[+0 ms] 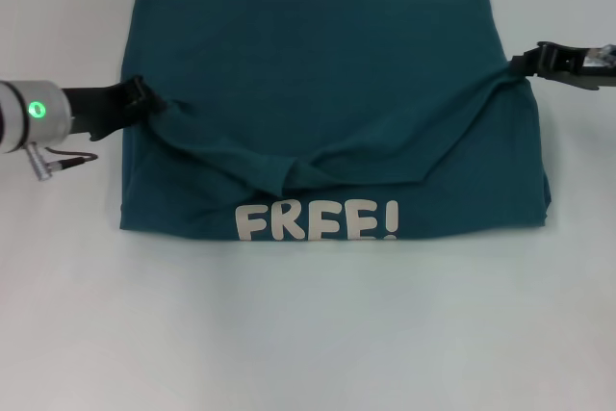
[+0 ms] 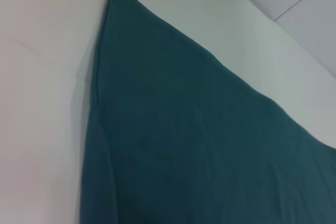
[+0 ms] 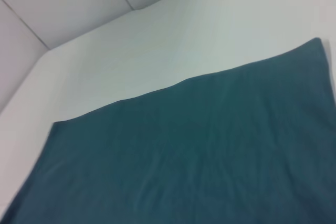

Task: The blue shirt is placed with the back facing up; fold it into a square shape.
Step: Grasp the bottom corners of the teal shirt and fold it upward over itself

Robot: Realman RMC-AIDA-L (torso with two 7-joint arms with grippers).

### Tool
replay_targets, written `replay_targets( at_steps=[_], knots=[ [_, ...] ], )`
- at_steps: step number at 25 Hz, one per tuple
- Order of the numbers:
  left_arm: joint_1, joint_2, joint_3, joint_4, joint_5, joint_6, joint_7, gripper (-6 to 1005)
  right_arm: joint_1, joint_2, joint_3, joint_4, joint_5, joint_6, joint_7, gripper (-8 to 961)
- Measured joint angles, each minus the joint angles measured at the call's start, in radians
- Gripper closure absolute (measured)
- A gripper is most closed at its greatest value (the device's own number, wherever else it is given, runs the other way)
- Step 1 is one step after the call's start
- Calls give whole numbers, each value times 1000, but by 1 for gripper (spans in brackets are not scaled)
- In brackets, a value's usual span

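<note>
At the shirt's left edge, left gripper (image 1: 142,98) pinched shut on a fold of the shirt (image 1: 327,74). Across the middle, cloth drawn taut between the two holds, sagging in a loose flap just above the "FREE!" lettering (image 1: 316,220) along the near edge. At the right edge, right gripper (image 1: 527,63) likewise clamped on fabric. Already a rough rectangle on the white table (image 1: 308,334); by the look of it, halfway: top flap yet to be laid flat and squared. No containers anywhere.

Plain white table (image 1: 308,334), pale panelled wall (image 3: 68,3) behind, perhaps seamed
</note>
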Motion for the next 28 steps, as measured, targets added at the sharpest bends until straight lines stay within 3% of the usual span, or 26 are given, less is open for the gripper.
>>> replay_targets(
  at_steps=[4,9,15,28],
  knots=[
    [-18,-15,35,-4,-1,-73,0,938,33,2,-61,31,-1,71,0,897],
    [-47,-14,43,-11,-2,-125,0,927,67,4,-83,35,-4,119,8,897],
    [-81,-8,55,-42,-2,-171,1,914,117,-25,-94,73,-11,130,25,898],
    [-109,-6,62,-44,0,-239,2,886,127,-43,-104,77,-14,165,54,897]
  ],
)
